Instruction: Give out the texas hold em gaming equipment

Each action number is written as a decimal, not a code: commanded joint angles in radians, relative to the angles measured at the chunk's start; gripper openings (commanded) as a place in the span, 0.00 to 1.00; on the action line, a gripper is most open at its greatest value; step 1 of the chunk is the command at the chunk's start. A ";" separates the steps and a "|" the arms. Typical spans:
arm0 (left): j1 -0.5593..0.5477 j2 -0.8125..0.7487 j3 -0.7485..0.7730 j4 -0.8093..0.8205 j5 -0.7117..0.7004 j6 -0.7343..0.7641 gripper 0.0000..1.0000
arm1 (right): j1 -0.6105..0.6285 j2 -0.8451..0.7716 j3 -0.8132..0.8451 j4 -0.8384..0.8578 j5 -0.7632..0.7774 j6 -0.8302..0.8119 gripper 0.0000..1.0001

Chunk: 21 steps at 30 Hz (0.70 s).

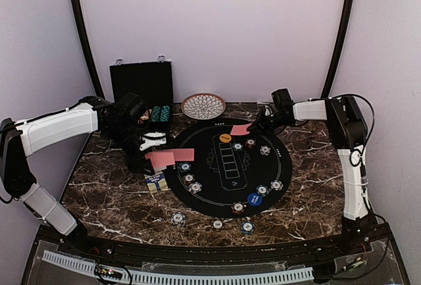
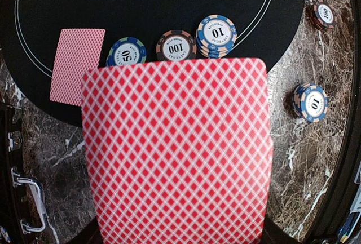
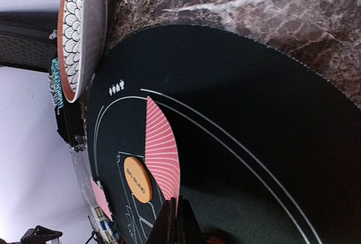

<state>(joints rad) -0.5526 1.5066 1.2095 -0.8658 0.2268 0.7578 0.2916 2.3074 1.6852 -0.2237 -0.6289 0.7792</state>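
My left gripper (image 1: pixel 152 147) — clamped on a red-backed card (image 2: pixel 177 154) above the black mat's (image 1: pixel 283 166) left edge | my right gripper (image 3: pixel 176 213) — pinching a second red card (image 3: pixel 161 148) beside the orange button disc (image 3: pixel 137 179)

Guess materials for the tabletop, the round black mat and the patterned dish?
Tabletop: dark brown with white veins and a slight sheen. Marble or a marble-look laminate, can't tell which.
Round mat: matte black, thin, with printed white lines. Likely felt or rubber-backed fabric.
Dish: white with a black petal pattern, orange-brown rim, smooth. Probably glazed ceramic.
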 commanded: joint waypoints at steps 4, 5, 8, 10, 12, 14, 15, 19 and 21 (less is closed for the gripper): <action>0.004 0.014 0.067 -0.025 -0.010 -0.005 0.00 | -0.009 0.037 0.059 -0.109 0.100 -0.096 0.11; 0.003 0.016 0.067 -0.025 -0.011 -0.005 0.00 | -0.009 0.033 0.053 -0.116 0.115 -0.105 0.19; 0.002 0.021 0.058 -0.016 -0.004 -0.014 0.00 | -0.009 -0.006 0.009 -0.109 0.155 -0.113 0.31; 0.002 0.027 0.053 -0.014 0.012 -0.021 0.00 | -0.009 -0.047 -0.026 -0.090 0.179 -0.115 0.38; 0.000 0.037 0.050 -0.017 0.018 -0.027 0.00 | -0.009 -0.090 -0.059 -0.074 0.194 -0.113 0.43; -0.001 0.044 0.048 -0.017 0.015 -0.028 0.00 | -0.006 -0.137 -0.092 -0.057 0.199 -0.103 0.46; -0.001 0.045 0.045 -0.012 0.013 -0.028 0.00 | -0.001 -0.162 -0.115 -0.041 0.199 -0.098 0.48; -0.001 0.034 0.019 0.017 0.011 -0.041 0.00 | 0.052 -0.292 -0.257 0.061 0.174 -0.056 0.58; -0.001 0.030 0.007 0.026 0.012 -0.048 0.00 | 0.100 -0.351 -0.323 0.110 0.157 -0.029 0.61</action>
<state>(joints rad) -0.5526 1.5612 1.2427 -0.8608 0.2222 0.7319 0.3080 2.0811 1.4528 -0.2359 -0.4530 0.7044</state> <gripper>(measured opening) 0.682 0.591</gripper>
